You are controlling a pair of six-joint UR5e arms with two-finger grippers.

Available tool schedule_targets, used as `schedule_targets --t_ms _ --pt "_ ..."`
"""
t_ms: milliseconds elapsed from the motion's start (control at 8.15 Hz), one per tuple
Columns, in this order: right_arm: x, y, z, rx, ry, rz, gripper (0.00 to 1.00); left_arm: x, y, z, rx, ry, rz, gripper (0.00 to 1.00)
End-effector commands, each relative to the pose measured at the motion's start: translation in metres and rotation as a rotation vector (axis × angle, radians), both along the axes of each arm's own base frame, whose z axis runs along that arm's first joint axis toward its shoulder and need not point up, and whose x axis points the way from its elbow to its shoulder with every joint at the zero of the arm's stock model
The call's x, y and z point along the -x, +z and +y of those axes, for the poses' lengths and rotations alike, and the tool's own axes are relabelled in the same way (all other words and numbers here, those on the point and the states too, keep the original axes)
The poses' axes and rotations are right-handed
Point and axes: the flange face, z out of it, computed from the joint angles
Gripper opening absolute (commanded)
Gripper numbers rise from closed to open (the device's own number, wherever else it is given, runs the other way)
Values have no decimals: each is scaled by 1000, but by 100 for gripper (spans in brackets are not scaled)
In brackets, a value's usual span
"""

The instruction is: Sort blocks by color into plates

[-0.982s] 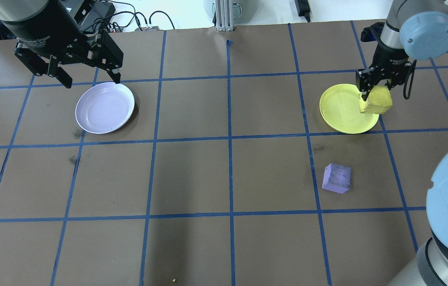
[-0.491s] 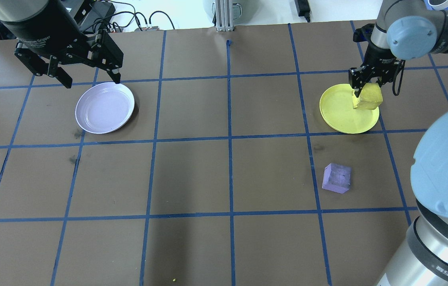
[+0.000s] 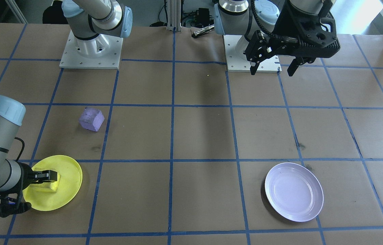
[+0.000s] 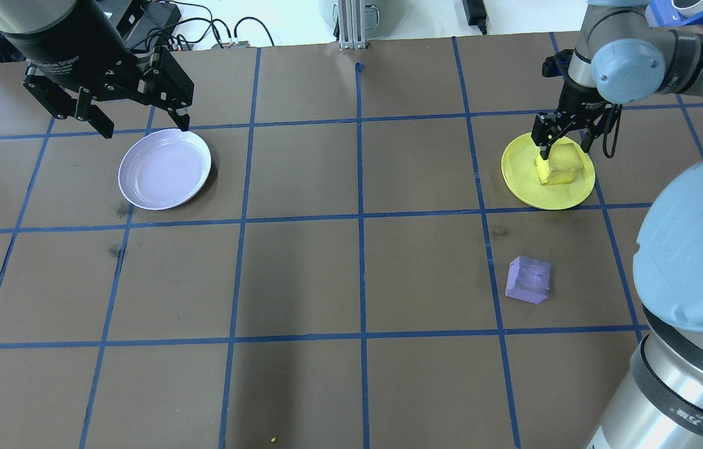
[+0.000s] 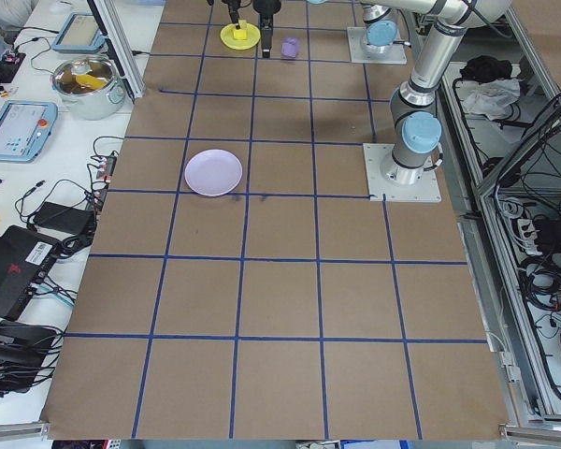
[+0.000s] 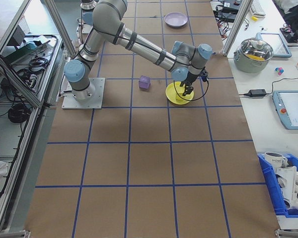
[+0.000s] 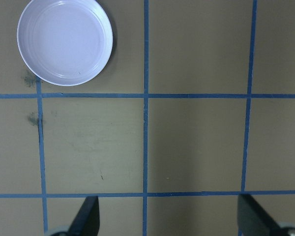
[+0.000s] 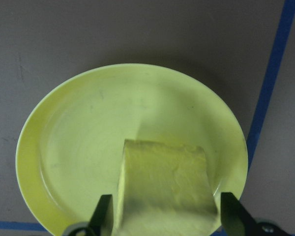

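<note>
The yellow block [image 4: 558, 165] sits low over the yellow plate [image 4: 519, 178] at the table's right. My right gripper [image 4: 562, 146] is opening to let it go. In the right wrist view the yellow block [image 8: 164, 187] sits loose between both fingers, above the yellow plate [image 8: 88, 128]. The purple block [image 4: 529, 280] lies alone on the table, nearer the robot than that plate. My left gripper [image 4: 144, 128] hangs open and empty, high beside the near edge of the lavender plate [image 4: 164, 168]. The left wrist view shows that lavender plate [image 7: 64, 42] bare.
Brown paper with a blue tape grid covers the table. An aluminium post [image 4: 351, 25] and cables stand at the far edge. A lidded pot [image 6: 257, 49], a tablet [image 6: 290, 109] and a blue bin [image 6: 288, 183] lie on the side bench. The arm bases [image 3: 91, 51] are bolted at the robot's side.
My right gripper has carried the yellow block left and down, from over the plate's right rim to low above its middle. The left arm and the purple block have not moved.
</note>
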Motion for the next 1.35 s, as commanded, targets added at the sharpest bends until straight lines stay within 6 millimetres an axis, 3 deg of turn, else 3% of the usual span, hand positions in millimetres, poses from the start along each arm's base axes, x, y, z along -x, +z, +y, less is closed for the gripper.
schedule_targets --t_ms 0,123,368,736,1227 --pt "-16 24 11 -13 19 1 100 0 0 0 1 0 1 100" --pt "-19 41 28 -78 16 -13 100 0 2 2 4 -5 -1 100" --pt "-37 40 75 -196 -181 -74 100 0 1 1 3 -17 -1 100" --pt "-58 -13 133 -331 -334 -132 100 0 3 2 6 -18 -1 100" --pt "-63 -50 170 -438 -317 -116 100 0 3 2 8 -18 -1 100"
